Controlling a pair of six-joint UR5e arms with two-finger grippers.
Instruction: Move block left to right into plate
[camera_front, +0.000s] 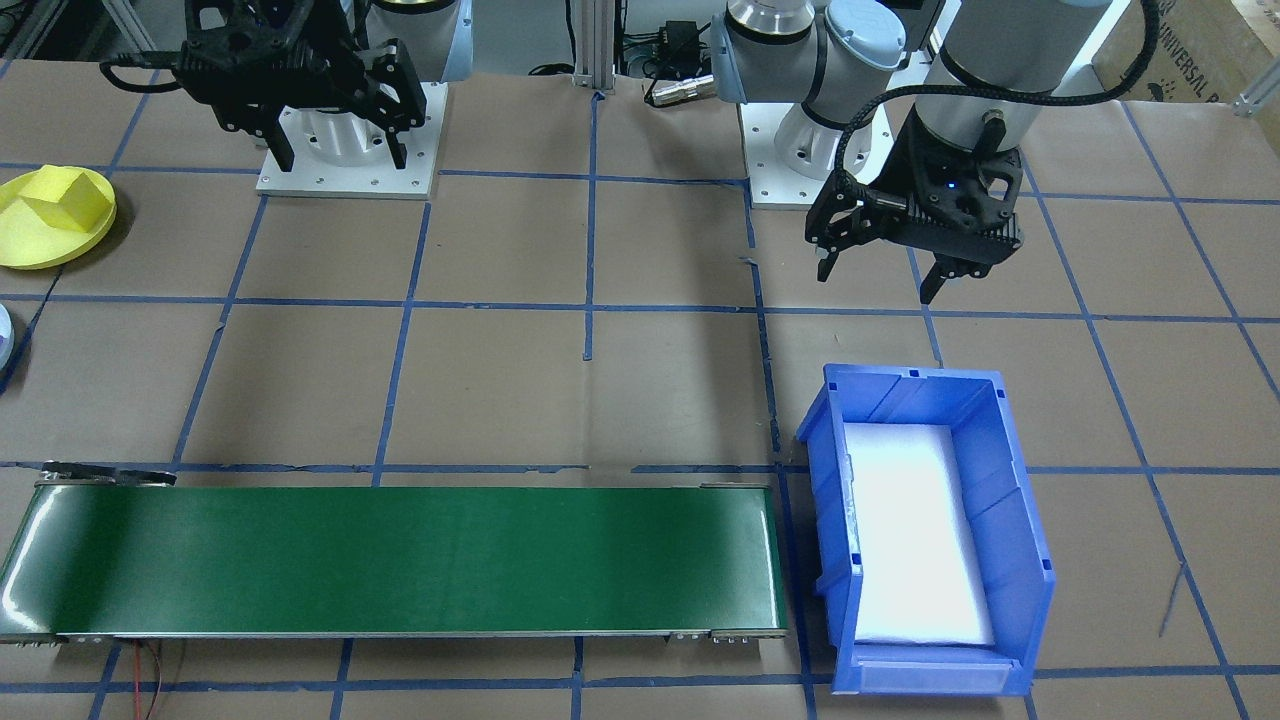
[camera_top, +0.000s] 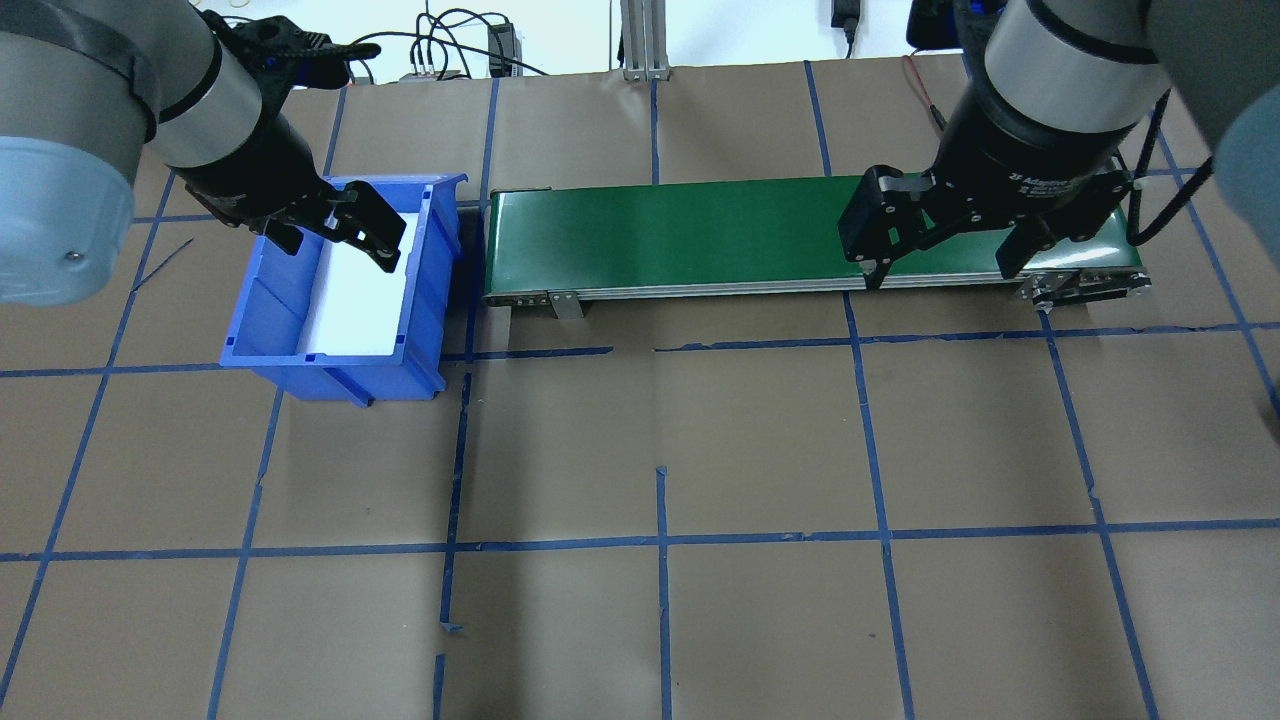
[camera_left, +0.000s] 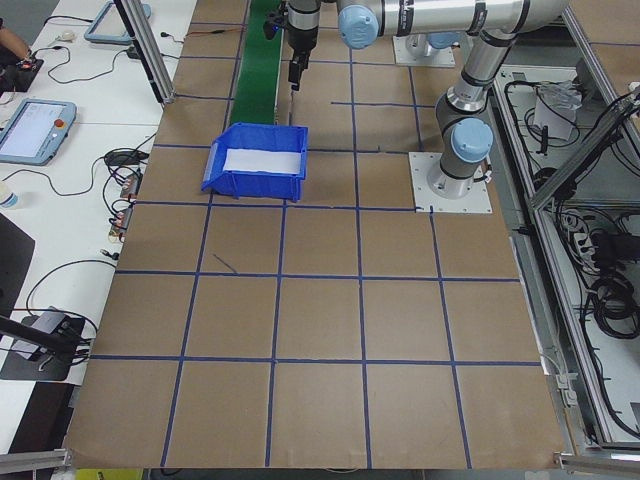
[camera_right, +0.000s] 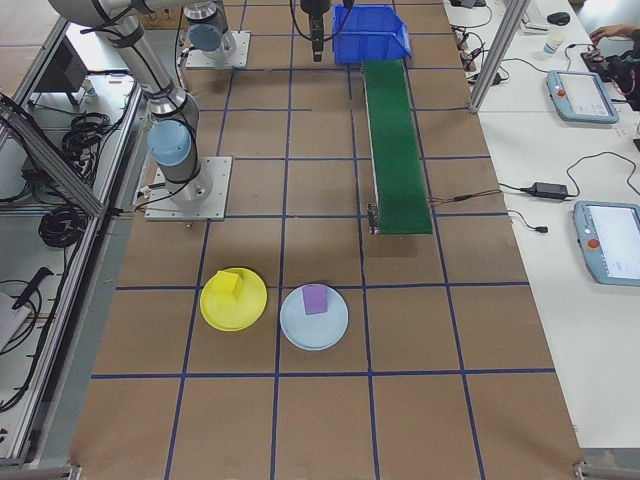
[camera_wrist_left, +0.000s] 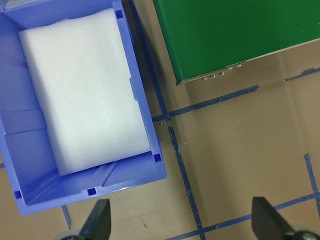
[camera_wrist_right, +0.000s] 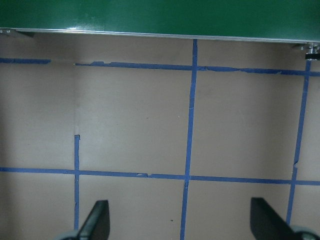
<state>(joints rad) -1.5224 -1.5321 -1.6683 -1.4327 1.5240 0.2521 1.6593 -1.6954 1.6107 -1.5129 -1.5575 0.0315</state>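
Exterior right view: a small yellow block (camera_right: 229, 285), judged light, rigid and best gripped across two flat opposing faces, is seen resting in the yellow plate (camera_right: 248, 312), while the left gripper (camera_front: 884, 274) and right gripper (camera_top: 942, 267) are held spread apart and empty.

blue bin (camera_top: 340, 320) beside green conveyor (camera_top: 700, 235)

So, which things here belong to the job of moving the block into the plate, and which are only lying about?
For the job:
yellow block
yellow plate
purple block
pale blue plate
left gripper, open
right gripper, open

Lying about:
blue bin
green belt
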